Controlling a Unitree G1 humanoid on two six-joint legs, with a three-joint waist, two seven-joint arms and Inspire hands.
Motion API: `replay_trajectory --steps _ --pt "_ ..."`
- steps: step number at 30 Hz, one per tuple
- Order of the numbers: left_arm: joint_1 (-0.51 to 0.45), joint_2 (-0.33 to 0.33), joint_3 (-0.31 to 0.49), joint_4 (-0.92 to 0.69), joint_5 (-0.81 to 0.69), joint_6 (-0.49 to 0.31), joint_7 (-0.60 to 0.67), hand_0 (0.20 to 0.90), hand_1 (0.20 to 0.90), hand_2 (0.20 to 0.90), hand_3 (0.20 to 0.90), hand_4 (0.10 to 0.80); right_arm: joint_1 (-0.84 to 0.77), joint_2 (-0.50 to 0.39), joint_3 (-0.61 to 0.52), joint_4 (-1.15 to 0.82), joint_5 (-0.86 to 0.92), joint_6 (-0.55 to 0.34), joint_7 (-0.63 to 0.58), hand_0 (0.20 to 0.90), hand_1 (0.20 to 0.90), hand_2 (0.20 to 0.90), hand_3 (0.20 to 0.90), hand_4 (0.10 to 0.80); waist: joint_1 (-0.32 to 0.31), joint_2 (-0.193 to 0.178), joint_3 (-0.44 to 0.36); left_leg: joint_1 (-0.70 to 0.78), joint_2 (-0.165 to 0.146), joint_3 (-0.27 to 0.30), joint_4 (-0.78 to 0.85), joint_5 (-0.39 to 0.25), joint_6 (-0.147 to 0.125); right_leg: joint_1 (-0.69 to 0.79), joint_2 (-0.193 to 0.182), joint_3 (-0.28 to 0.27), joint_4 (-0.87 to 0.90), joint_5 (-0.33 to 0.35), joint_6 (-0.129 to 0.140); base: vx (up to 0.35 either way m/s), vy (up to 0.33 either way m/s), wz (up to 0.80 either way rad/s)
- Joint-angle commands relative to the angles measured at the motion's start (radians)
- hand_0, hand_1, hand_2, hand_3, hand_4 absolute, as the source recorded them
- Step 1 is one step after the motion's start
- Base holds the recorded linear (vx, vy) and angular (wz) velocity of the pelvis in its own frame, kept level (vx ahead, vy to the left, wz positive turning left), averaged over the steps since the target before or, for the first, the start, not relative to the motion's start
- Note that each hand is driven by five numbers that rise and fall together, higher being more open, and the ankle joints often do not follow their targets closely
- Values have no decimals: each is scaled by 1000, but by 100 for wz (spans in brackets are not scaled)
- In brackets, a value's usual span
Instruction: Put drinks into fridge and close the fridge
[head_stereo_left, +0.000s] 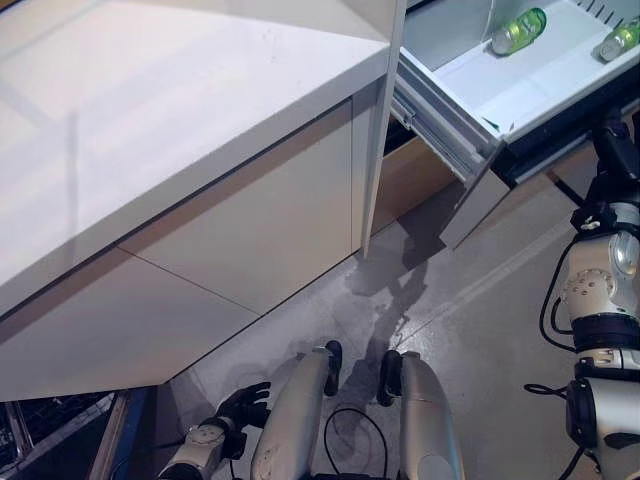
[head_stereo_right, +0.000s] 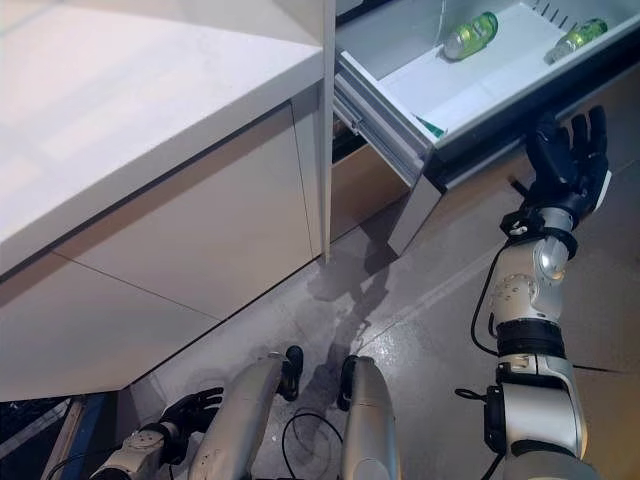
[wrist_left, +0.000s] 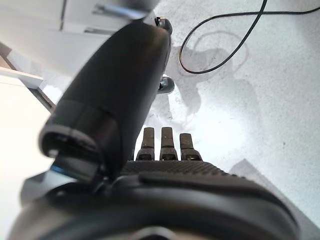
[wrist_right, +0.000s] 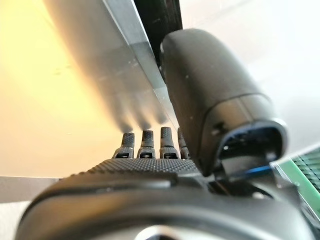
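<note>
White pull-out fridge drawer (head_stereo_right: 470, 95) open, 2 green plastic bottles (head_stereo_right: 470, 35) inside; my right hand (head_stereo_right: 570, 160) straight-fingered, empty, at front, likely for closing push; left hand (head_stereo_right: 190, 410) relaxed, empty, low.

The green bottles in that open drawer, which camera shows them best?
The right eye view: both green bottles lie whole inside the white fridge drawer, with the right hand raised open at its front. The left eye view cuts one off at the edge. Neither wrist view shows any bottle.
</note>
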Motion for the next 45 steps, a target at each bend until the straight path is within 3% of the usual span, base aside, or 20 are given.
replay_trajectory --steps 1,11,16,18,21,22,23,28,33,38,42,45 --pt "60 32 -10 -84 -24 -15 -17 900 900 900 900 800 -174 -44 189 -24 -34 50 225 900 900 900 900 800 93 -10 -55 28 3 -18 69 -131 33 10 9 -23 66 -45 -36 77 32 -5" --pt "92 71 -4 -98 0 -27 -61 900 900 900 900 800 -295 -72 290 83 29 156 373 900 900 900 900 800 147 -11 -56 68 -10 -45 -11 -79 22 45 -5 -34 24 -10 -13 83 11 5" --pt "99 89 9 -100 8 -25 -73 900 900 900 900 800 -300 -55 304 86 51 142 434 900 900 900 900 800 166 -11 -62 100 -9 -68 -96 -36 13 78 -6 -43 -33 19 7 69 -17 17" --pt "99 99 11 -101 17 -28 -80 900 900 900 900 800 -300 -51 303 85 42 131 431 900 900 900 900 800 171 -9 -63 100 -3 -71 -144 16 13 82 -4 -58 -78 65 5 -63 -42 24" --pt "103 108 22 -93 33 -31 -84 900 900 900 900 800 -294 -47 299 89 23 110 398 900 900 900 900 800 174 -11 -67 119 4 -81 -193 37 7 102 3 -62 -124 85 16 18 -50 23" --pt "104 108 22 -92 33 -30 -84 900 900 900 900 800 -293 -46 299 89 23 110 398 900 900 900 900 800 173 -13 -69 129 1 -87 -182 5 4 110 5 -51 -112 56 26 16 -62 8" --pt "105 112 25 -90 42 -29 -83 900 900 900 900 800 -290 -45 294 85 21 91 361 900 900 900 900 800 173 -14 -71 134 10 -84 -222 45 4 119 8 -64 -159 97 20 6 -60 3" --pt "107 115 33 -63 57 -60 -80 900 900 900 900 800 -253 -33 259 68 -30 -13 239 900 900 900 900 800 158 -31 -88 195 35 -81 -312 63 -5 186 31 -59 -274 125 34 -31 -72 4" --pt "108 79 61 -45 89 -56 -73 900 900 900 900 800 -1 41 183 -138 -92 -48 165 900 900 900 900 800 100 -59 -162 309 51 -56 -458 84 -22 296 64 -35 -461 153 52 -33 -55 -10" --pt "146 16 114 -62 37 -11 -90 900 900 900 900 800 389 185 148 -344 -130 -37 231 900 900 900 900 800 26 -66 -290 441 54 -21 -626 112 -43 431 83 -14 -667 188 74 41 -17 -31" --pt "172 -21 156 -74 -22 21 -129 900 900 900 900 800 599 254 137 -298 -179 -48 293 900 900 900 900 800 -9 -62 -356 520 59 12 -681 110 -52 515 92 -25 -746 197 81 -2 -35 -23" --pt "167 -31 178 -60 -69 42 -164 900 900 900 900 800 674 287 151 -196 -183 34 372 900 900 900 900 800 -30 -65 -381 557 63 31 -686 103 -59 555 94 -29 -772 200 80 -67 -34 -13"
